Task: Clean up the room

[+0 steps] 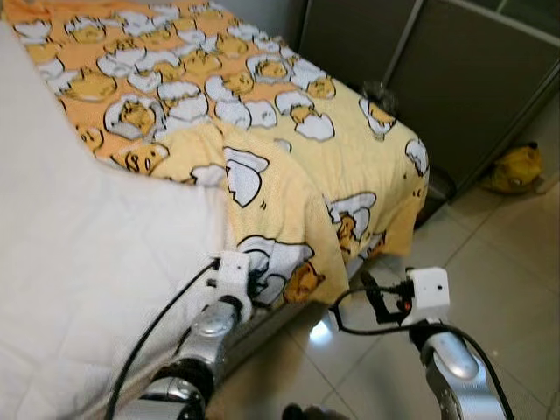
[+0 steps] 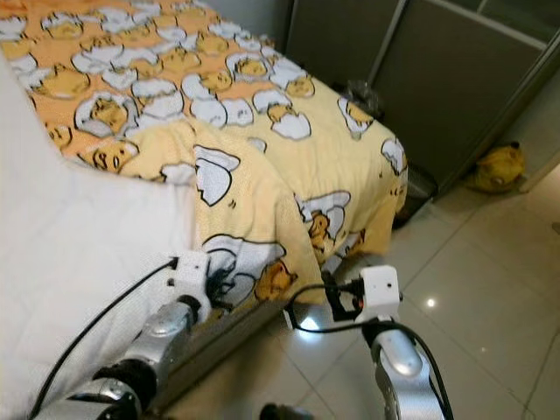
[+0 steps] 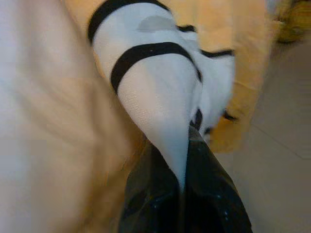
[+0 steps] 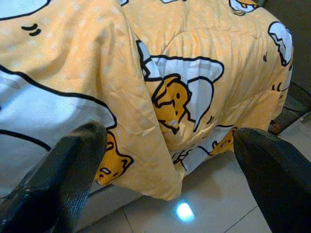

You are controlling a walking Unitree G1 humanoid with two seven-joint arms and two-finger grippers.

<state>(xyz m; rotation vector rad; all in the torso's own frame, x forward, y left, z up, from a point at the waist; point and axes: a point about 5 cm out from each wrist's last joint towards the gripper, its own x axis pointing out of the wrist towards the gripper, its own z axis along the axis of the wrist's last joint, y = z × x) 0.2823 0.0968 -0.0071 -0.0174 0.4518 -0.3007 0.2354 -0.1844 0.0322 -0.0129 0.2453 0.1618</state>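
The left gripper is pinched shut on a fold of the yellow blanket at the near edge of the bed, while the right gripper hangs wide open just off the blanket's drooping corner, above the tiled floor. To straighten the cover well, I judge the right should close on that corner before either arm pulls, then both draw evenly. Farther off, a yellow bag sits by the dark cabinet.

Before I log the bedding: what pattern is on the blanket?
Yellow-orange blanket with cartoon yolk figures in white eggshells, clearest in the left eye view.
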